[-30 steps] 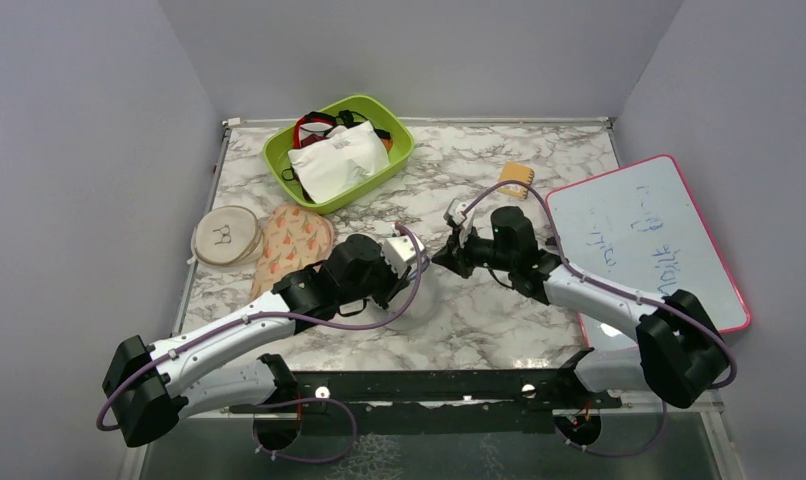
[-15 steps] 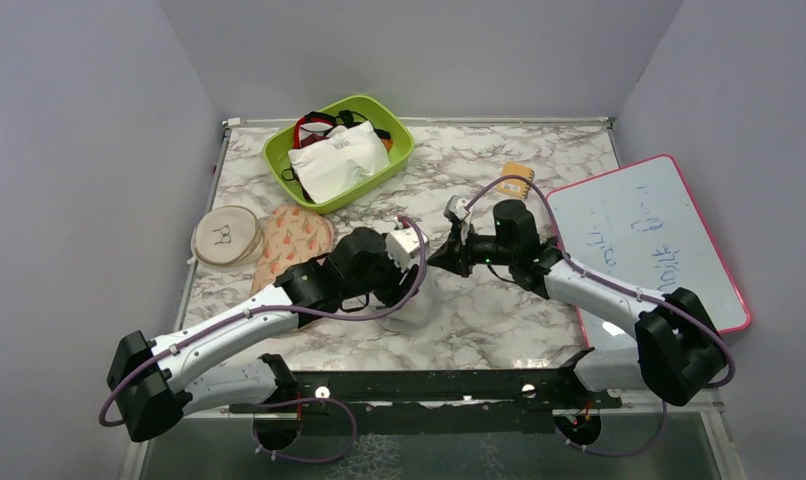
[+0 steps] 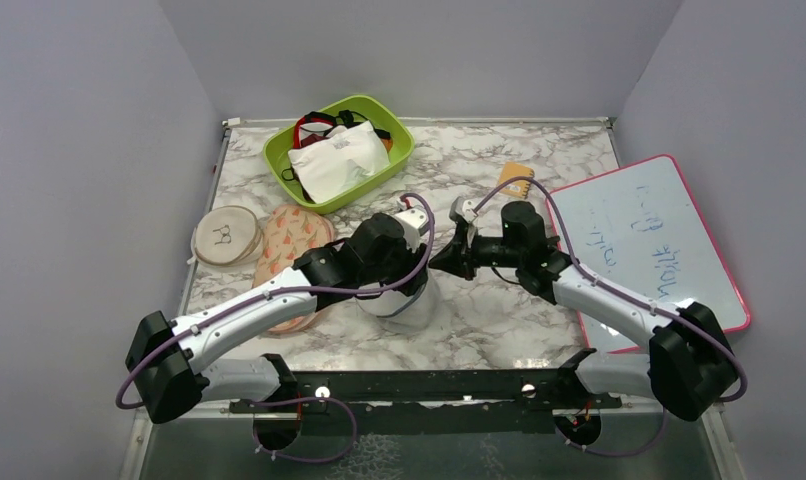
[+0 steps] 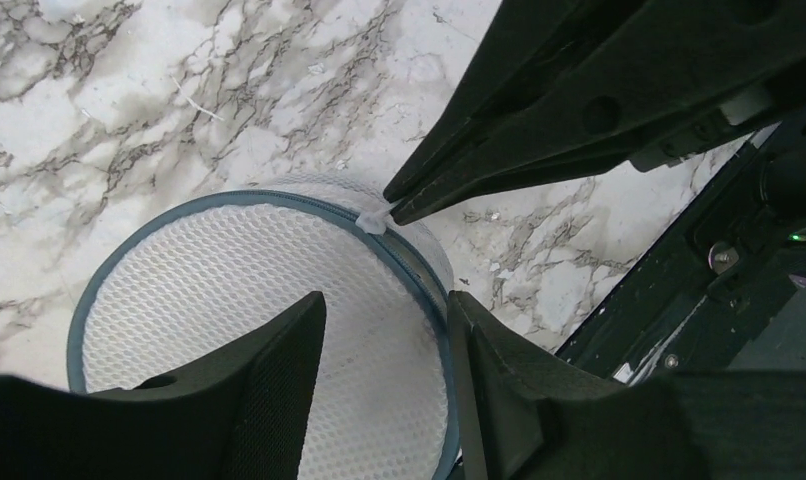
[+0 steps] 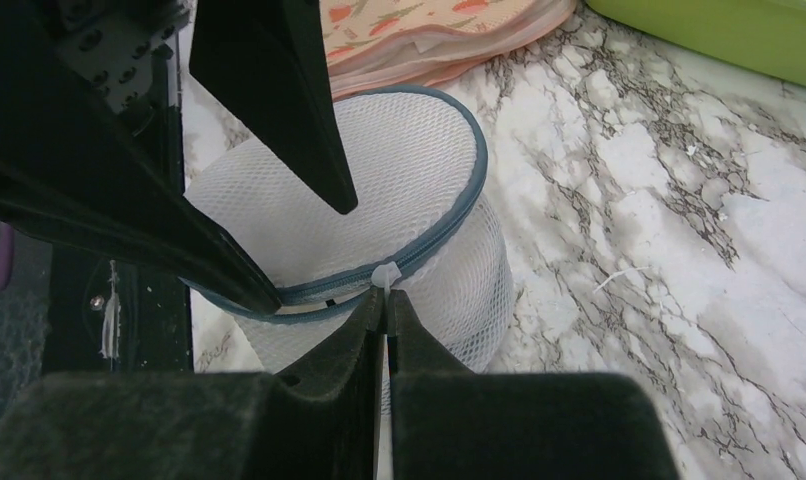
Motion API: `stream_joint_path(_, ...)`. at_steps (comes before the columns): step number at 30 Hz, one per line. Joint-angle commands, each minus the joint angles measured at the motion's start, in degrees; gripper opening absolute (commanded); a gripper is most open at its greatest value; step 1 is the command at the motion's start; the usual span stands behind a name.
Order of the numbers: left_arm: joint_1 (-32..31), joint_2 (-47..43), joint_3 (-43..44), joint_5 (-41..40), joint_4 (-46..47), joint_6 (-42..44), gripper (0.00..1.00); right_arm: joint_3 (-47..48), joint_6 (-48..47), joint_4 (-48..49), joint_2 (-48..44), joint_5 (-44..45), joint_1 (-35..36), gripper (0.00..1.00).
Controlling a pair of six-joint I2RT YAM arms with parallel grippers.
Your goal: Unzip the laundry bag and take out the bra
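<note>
Near the near edge of the bench (image 3: pixel 479 320), about midway along it: bag (image 5: pixel 419 170), standing like a low drum, white mesh face up, grey-blue zip (image 5: pixel 482 165) round the top rim; on the rim's side toward the right arm, a small white pull (image 5: pixel 384 277).

Holds that pull in the right gripper (image 5: pixel 387 298), tips pressed together on it; reaches in low from the right, about level with the rim.

Hangs over the bag from the left with the left gripper (image 4: pixel 384 300); fingers (image 4: pixel 279 380) spread apart, clamped on nothing; one tip over the mesh face, the other at the zip band near the pull; cannot tell whether either presses down. Cannot tell how far the zip is undone.

Toward the far left corner: green tray (image 3: pixel 276 160), holding a white pouch (image 3: pixel 337 162) and red-and-black straps (image 3: pixel 314 124). Along the left edge: beige disc (image 3: pixel 226 236) with a small black mark; just beside it, touching or overlapping, a peach printed pouch (image 3: pixel 291 232), partly under the left arm (image 3: pixel 249 310), close to the left of the bag. At the right edge: pink-rimmed whiteboard (image 3: pixel 644 235) with faint writing; near its far left corner, a small tan spiral notebook.
</note>
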Motion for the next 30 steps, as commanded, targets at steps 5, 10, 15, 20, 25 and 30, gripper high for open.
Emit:
stream_joint_path(5, -0.23, 2.16, 0.69, -1.09, -0.02, -4.81, 0.36, -1.52, 0.87, -1.41, -2.88, -1.64, -0.14, 0.01)
stream_joint_path(10, -0.24, 2.98, 0.54, -1.01, -0.23, -4.60, 0.40, -1.36, 1.19, -1.76, -2.38, -0.34, -0.14, 0.01)
stream_joint_path(15, -0.21, 4.37, -0.66, -2.48, -0.86, -4.08, 0.36, -1.92, 3.35, -0.29, -2.77, 3.14, -0.19, 0.01)
stream_joint_path(20, -0.21, 4.88, -1.02, -2.50, -0.96, -3.18, 0.22, -2.19, 3.53, 0.55, -1.36, 2.16, -0.14, 0.01)
stream_joint_path(25, -0.21, 4.26, -0.47, -1.74, -0.90, -0.11, 0.06, -2.17, 3.77, 2.31, 0.14, 1.69, -0.19, 0.01)
stream_joint_path(30, -0.23, 2.23, -0.56, -0.31, -0.64, 5.17, 0.04, -1.88, 6.10, 4.23, 1.15, 4.70, -0.14, 0.01)
